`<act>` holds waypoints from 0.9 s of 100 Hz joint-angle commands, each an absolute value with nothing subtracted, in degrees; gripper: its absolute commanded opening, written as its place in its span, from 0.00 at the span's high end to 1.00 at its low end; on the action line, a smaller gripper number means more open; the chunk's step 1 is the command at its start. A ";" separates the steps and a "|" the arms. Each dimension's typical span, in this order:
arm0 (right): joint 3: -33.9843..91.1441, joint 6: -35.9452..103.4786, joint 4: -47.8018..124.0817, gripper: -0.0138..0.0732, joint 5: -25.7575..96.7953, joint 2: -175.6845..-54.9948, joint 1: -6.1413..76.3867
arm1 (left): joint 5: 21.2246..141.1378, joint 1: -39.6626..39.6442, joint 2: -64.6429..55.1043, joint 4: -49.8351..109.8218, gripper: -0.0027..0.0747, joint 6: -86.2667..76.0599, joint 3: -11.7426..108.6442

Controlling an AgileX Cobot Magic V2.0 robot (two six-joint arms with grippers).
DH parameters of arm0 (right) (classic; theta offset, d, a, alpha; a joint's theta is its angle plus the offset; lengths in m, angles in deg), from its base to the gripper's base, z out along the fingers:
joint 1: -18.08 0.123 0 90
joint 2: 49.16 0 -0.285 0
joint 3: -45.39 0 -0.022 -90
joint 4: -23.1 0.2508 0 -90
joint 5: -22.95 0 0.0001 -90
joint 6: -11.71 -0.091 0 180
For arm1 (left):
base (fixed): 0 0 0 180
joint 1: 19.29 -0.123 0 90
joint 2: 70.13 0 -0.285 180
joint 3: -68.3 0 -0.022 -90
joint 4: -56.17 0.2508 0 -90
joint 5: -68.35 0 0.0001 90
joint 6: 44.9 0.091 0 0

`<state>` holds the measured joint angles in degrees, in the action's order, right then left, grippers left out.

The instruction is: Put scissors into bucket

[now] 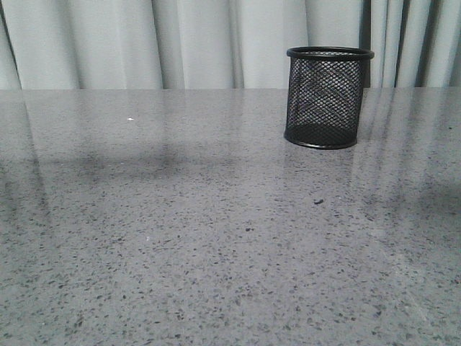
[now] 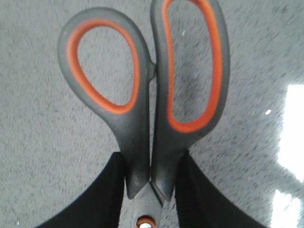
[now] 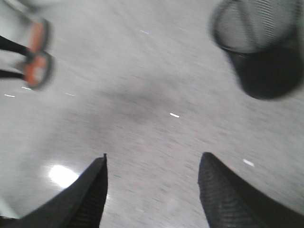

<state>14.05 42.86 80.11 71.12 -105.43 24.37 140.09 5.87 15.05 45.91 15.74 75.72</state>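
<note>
In the left wrist view my left gripper (image 2: 151, 164) is shut on the scissors (image 2: 142, 95), its black fingers (image 2: 110, 190) clamped on the neck below the grey, orange-lined loop handles, above the grey table. The base of the blades shows between the fingers. The black mesh bucket (image 1: 328, 97) stands upright at the back right of the table in the front view, where neither gripper shows. In the blurred right wrist view my right gripper (image 3: 153, 159) is open and empty over bare table, the bucket (image 3: 259, 52) is ahead of it, and the scissors' handles (image 3: 37, 54) show at the edge.
The speckled grey stone table (image 1: 180, 238) fills the front view. Pale curtains (image 1: 144, 43) hang behind its far edge. A bright light reflection (image 3: 61, 175) lies on the table near the right gripper.
</note>
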 commanded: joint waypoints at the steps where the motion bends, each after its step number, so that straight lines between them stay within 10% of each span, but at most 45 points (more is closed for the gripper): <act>1: 16.03 50.54 94.26 0.40 69.59 -107.09 24.45 | 136.68 9.27 11.92 45.90 0.99 11.19 77.82; 90: 16.03 65.33 119.03 0.40 83.40 -116.28 24.45 | 125.35 27.37 11.22 51.90 0.99 -4.45 78.86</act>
